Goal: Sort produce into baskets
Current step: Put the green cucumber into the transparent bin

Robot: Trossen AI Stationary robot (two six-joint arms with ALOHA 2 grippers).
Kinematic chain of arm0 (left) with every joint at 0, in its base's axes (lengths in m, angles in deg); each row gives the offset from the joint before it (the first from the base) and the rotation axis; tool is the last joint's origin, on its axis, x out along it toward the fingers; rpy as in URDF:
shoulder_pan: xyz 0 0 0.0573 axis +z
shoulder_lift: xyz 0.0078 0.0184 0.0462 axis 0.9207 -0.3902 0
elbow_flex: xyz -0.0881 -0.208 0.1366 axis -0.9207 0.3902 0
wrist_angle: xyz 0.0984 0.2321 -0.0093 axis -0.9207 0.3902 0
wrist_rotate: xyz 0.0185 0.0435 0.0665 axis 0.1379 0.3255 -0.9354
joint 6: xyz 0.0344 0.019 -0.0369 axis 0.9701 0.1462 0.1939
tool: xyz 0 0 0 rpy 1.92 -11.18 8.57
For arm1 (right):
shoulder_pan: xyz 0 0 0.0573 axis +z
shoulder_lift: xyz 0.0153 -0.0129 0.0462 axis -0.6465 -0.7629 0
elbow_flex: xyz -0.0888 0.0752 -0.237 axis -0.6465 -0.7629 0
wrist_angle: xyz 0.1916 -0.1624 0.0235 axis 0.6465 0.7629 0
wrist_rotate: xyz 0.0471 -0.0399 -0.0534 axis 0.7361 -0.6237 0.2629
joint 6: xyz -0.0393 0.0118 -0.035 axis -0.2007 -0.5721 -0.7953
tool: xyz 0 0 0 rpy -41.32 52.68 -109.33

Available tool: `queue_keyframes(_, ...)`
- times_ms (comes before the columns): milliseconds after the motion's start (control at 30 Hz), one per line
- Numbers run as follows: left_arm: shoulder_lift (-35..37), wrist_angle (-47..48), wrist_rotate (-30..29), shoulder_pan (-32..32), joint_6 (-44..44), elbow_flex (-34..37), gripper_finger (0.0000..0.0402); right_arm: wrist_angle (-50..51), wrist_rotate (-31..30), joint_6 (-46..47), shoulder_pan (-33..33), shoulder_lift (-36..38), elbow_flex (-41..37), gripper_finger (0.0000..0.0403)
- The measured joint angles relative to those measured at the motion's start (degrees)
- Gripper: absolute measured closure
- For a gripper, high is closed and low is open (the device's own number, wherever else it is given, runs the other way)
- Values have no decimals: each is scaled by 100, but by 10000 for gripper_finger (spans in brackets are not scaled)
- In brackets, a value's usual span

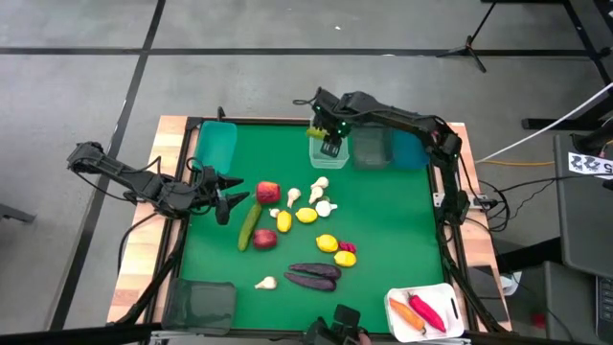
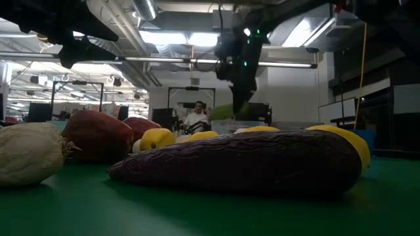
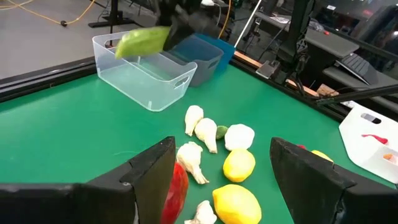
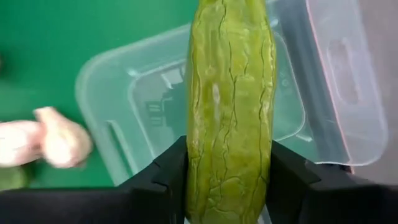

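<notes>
Cucumber (image 4: 230,112) clamped lengthwise between right fingers (image 1: 330,144), directly above clear bin (image 1: 326,153); left fingers (image 1: 226,196) wide, empty.

A grey concrete floor (image 1: 86,77) crossed by dark seams surrounds the wood-edged table (image 1: 139,259). A tripod's legs (image 1: 474,43) stand on it at the far side. Beyond the table, long ceiling lights (image 2: 157,36) glow over pipes, and a seated person (image 2: 197,117) shows far off.
</notes>
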Motion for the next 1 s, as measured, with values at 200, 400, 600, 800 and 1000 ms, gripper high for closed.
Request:
queue_keyframes(200, 0, 2, 0, 0, 15, 0, 144, -120, -56, -120, -40, 15, -314, 248)
queue_keyframes(400, 0, 4, 0, 0, 0, 0, 144, 104, 19, -118, -116, 13, -378, 248)
queue_keyframes(600, -2, 7, 0, 2, 22, 0, 144, 221, 289, -232, -110, 282, -402, 248)
queue_keyframes(800, -2, 13, 0, 2, 22, 0, 144, 375, 40, -192, -275, 742, -387, 248)
queue_keyframes(1000, -2, 12, -2, 2, 41, 0, 144, 63, -30, -92, -337, 776, -651, 248)
